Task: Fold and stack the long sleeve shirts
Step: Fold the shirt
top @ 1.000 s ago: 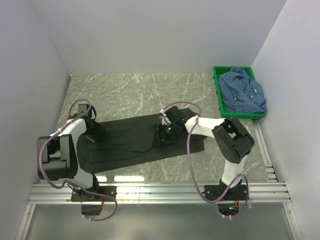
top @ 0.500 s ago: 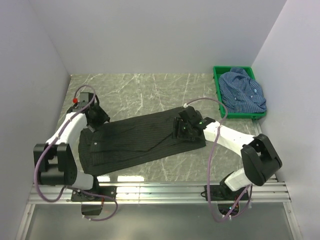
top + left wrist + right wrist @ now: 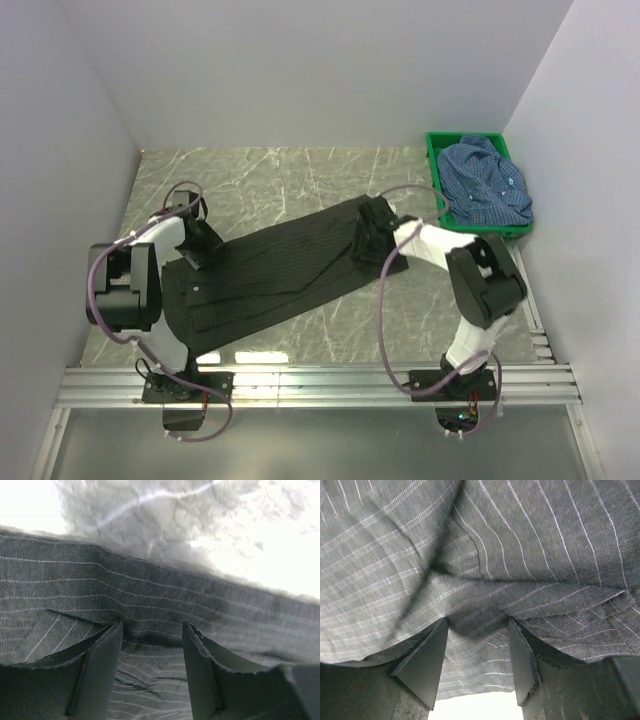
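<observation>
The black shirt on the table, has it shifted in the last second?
Yes. The right end of the black shirt has swung farther back, nearer the green crate; its left end barely moved.

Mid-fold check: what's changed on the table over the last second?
The right gripper swung right and away from the bases, and the black shirt's right end went with it, so the shirt now lies more diagonal. The left gripper shifted slightly farther out at the shirt's left end. Both jaws stand apart on the cloth. The blue shirt in the green crate stayed put.
</observation>
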Robot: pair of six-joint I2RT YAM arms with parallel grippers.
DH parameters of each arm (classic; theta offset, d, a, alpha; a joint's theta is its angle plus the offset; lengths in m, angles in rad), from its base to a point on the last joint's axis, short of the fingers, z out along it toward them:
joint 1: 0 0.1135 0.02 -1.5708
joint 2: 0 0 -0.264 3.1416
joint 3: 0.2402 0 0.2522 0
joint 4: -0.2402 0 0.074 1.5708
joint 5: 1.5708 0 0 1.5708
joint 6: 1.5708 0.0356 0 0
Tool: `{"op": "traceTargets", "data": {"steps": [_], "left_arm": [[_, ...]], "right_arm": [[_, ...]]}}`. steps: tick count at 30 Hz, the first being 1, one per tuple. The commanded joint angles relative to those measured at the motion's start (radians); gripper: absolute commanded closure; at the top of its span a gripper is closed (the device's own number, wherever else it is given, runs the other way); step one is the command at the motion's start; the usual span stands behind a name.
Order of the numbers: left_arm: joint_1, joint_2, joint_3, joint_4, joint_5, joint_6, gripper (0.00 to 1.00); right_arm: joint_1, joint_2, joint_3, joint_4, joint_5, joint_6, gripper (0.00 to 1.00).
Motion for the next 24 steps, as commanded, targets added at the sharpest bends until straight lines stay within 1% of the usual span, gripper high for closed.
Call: {"op": "traceTargets", "data": {"steps": [1, 3, 4, 5, 6, 7, 8, 9, 10, 11, 12, 13, 15, 17, 18, 19, 20, 21, 22, 23, 24], "left_arm": [[-0.007, -0.022, -0.127, 0.027, 0.115, -0.059, 0.42], [-0.007, -0.063, -0.209, 0.038, 0.195, -0.071, 0.42], [-0.007, -0.115, -0.238, 0.038, 0.215, -0.077, 0.42], [-0.007, -0.143, -0.288, 0.039, 0.241, -0.084, 0.42], [-0.055, -0.171, -0.313, 0.039, 0.252, -0.099, 0.41], [-0.074, -0.218, -0.333, 0.036, 0.262, -0.107, 0.41], [-0.094, -0.238, -0.362, 0.033, 0.276, -0.116, 0.4], [-0.138, -0.257, -0.371, 0.029, 0.282, -0.12, 0.4], [-0.158, -0.287, -0.381, 0.024, 0.289, -0.125, 0.39], [-0.175, -0.3, -0.39, 0.018, 0.298, -0.128, 0.39], [-0.201, -0.311, -0.393, 0.013, 0.33, -0.125, 0.38], [-0.215, -0.333, -0.391, 0.009, 0.342, -0.122, 0.38], [-0.247, -0.357, -0.379, -0.023, 0.362, -0.107, 0.37], [-0.26, -0.396, -0.35, -0.075, 0.35, -0.093, 0.36], [-0.263, -0.412, -0.339, -0.095, 0.327, -0.088, 0.36], [-0.263, -0.445, -0.31, -0.115, 0.315, -0.084, 0.36], [-0.263, -0.458, -0.289, -0.158, 0.298, -0.07, 0.36], [-0.263, -0.467, -0.264, -0.18, 0.273, -0.061, 0.35], [-0.263, -0.472, -0.211, -0.198, 0.231, -0.048, 0.35], [-0.263, -0.469, -0.185, -0.216, 0.204, -0.029, 0.36], [-0.263, -0.463, -0.158, -0.232, 0.184, -0.018, 0.36]], "right_arm": [[-0.065, 0.141, 0.166, 0.001, 0.006, -0.058, 0.41], [-0.092, 0.224, 0.262, -0.021, -0.023, -0.07, 0.41], [-0.095, 0.251, 0.374, -0.053, -0.04, -0.073, 0.41], [-0.098, 0.312, 0.437, -0.07, -0.051, -0.088, 0.41], [-0.1, 0.345, 0.503, -0.087, -0.051, -0.098, 0.41], [-0.097, 0.378, 0.634, -0.122, -0.086, -0.107, 0.41], [-0.098, 0.443, 0.696, -0.138, -0.101, -0.124, 0.41], [-0.098, 0.472, 0.755, -0.153, -0.117, -0.134, 0.41], [-0.098, 0.497, 0.854, -0.173, -0.126, -0.145, 0.4], [-0.1, 0.535, 0.895, -0.184, -0.125, -0.165, 0.4], [-0.1, 0.547, 0.954, -0.203, -0.118, -0.177, 0.4], [-0.1, 0.554, 0.978, -0.214, -0.106, -0.193, 0.39], [-0.1, 0.535, 0.995, -0.231, -0.07, -0.239, 0.39], [-0.1, 0.459, 0.958, -0.222, -0.057, -0.277, 0.39], [-0.1, 0.422, 0.889, -0.196, -0.056, -0.289, 0.39], [-0.1, 0.34, 0.848, -0.181, -0.056, -0.299, 0.38], [-0.098, 0.296, 0.803, -0.169, -0.056, -0.308, 0.38], [-0.095, 0.252, 0.718, -0.158, -0.056, -0.306, 0.38], [-0.094, 0.171, 0.673, -0.144, -0.056, -0.3, 0.38], [-0.089, 0.134, 0.628, -0.142, -0.06, -0.28, 0.38], [-0.076, 0.095, 0.543, -0.139, -0.066, -0.264, 0.38]]}}
